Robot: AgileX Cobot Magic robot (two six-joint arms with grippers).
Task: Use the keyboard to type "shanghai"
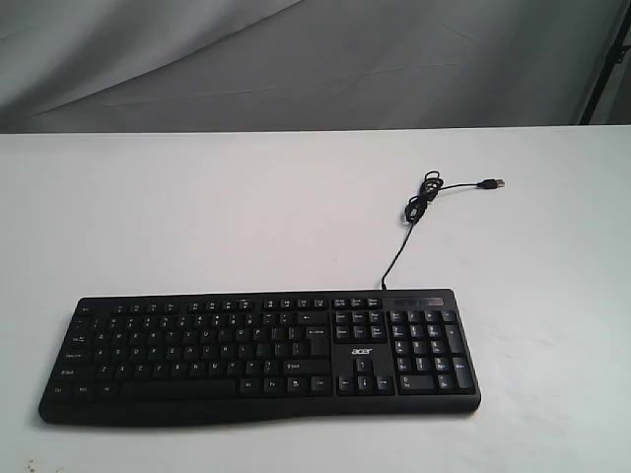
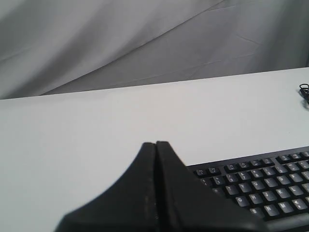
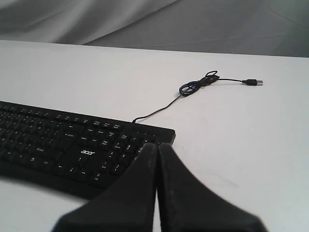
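A wide black keyboard [image 1: 261, 355] with white legends and a small "acer" logo lies near the table's front edge. Its thin black cable [image 1: 422, 205] runs back to a coil and a loose USB plug [image 1: 490, 183]. Neither arm shows in the exterior view. In the left wrist view my left gripper [image 2: 155, 144] is shut and empty, held above the keyboard's [image 2: 260, 186] left end. In the right wrist view my right gripper [image 3: 157, 145] is shut and empty, over the number-pad end of the keyboard [image 3: 72, 145].
The white table [image 1: 197, 217] stretches back to a grey cloth backdrop [image 1: 296, 59]. A dark stand leg [image 1: 603, 59] shows at the far right. The cable coil [image 3: 198, 83] lies behind the keyboard's right part.
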